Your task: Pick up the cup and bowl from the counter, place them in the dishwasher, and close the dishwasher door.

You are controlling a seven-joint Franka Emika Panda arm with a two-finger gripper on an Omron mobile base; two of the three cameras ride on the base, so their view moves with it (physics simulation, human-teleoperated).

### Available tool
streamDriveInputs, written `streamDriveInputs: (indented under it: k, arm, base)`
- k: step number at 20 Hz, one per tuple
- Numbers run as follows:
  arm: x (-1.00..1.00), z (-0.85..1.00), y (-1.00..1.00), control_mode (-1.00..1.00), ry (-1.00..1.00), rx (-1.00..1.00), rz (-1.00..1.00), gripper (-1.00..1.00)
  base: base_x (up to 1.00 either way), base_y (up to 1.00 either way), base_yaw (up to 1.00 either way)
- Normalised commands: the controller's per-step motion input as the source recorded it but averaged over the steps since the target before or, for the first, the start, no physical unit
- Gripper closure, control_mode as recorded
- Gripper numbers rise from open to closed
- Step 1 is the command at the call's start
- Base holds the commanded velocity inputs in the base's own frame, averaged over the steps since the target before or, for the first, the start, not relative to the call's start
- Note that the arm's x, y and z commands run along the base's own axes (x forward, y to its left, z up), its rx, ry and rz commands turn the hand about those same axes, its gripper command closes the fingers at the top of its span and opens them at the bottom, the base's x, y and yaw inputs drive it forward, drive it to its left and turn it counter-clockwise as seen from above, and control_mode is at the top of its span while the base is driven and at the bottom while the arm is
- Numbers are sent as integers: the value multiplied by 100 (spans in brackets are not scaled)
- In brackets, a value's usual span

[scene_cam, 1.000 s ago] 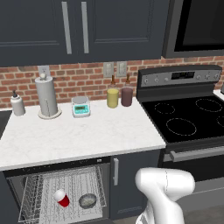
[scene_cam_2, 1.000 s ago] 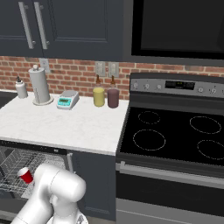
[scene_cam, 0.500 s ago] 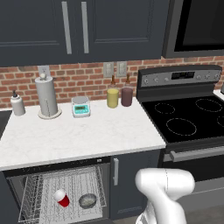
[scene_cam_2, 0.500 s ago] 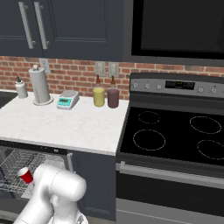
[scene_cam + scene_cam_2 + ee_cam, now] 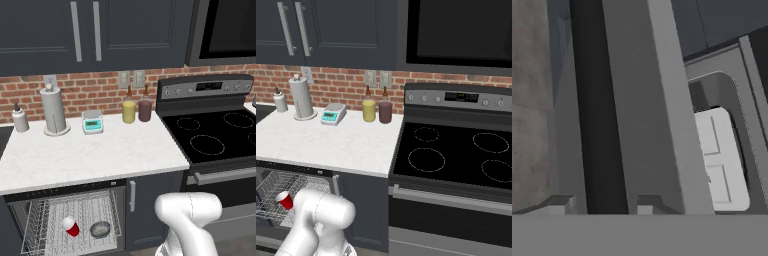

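The cup (image 5: pixel 70 226) lies tipped on its side in the wire rack (image 5: pixel 70 220) of the dishwasher (image 5: pixel 65 215), its white rim toward the upper left in the left base view; in the right base view it is a red spot low in the rack. Just beside it on the same rack sits the bowl (image 5: pixel 100 229), upright, close to the cup, though whether they touch is too small to tell. Both dishes being inside, I judge that what remains is closing the dishwasher door (image 5: pixel 657 100), which would explain why the arm reaches low in front of the appliance.

In the hand view the end effector (image 5: pixel 601 204) shows two small grey fingertips (image 5: pixel 562 204) at the bottom, set on either side of a dark gap beside a broad grey panel edge that I take for the door's rim. The tips stand partly apart; whether they pinch that edge or merely straddle it I cannot tell. A white rounded insert lies in a recess further right.

Above, the worktop (image 5: pixel 90 155) carries neither dish. At its back stand a paper towel roll (image 5: pixel 54 110), a soap bottle (image 5: pixel 20 120), a small scale (image 5: pixel 92 121) and yellow and maroon canisters (image 5: pixel 136 110). No writing is legible anywhere, not even on the stove panel (image 5: pixel 205 89).
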Motion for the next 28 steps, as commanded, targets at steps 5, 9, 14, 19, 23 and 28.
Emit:
streamDriveInputs:
  k: [5, 9, 14, 19, 23, 28]
  arm:
    - [100, 4, -86, -100, -10, 10, 0, -100]
    - [100, 5, -79, -100, -10, 10, 1, -100]
    - [100, 0, -77, -100, -5, 4, 0, -100]
    - [92, 0, -37, -100, 0, -1, -10, -100]
    - [60, -1, -1, -100, 2, -6, -28, -100]
    - [74, -22, 0, -100, 1, -13, -41, -100]
  base:
    - [0, 0, 0]
    - [0, 0, 0]
    - [0, 0, 0]
    - [0, 0, 0]
    - [0, 0, 0]
    - [0, 0, 0]
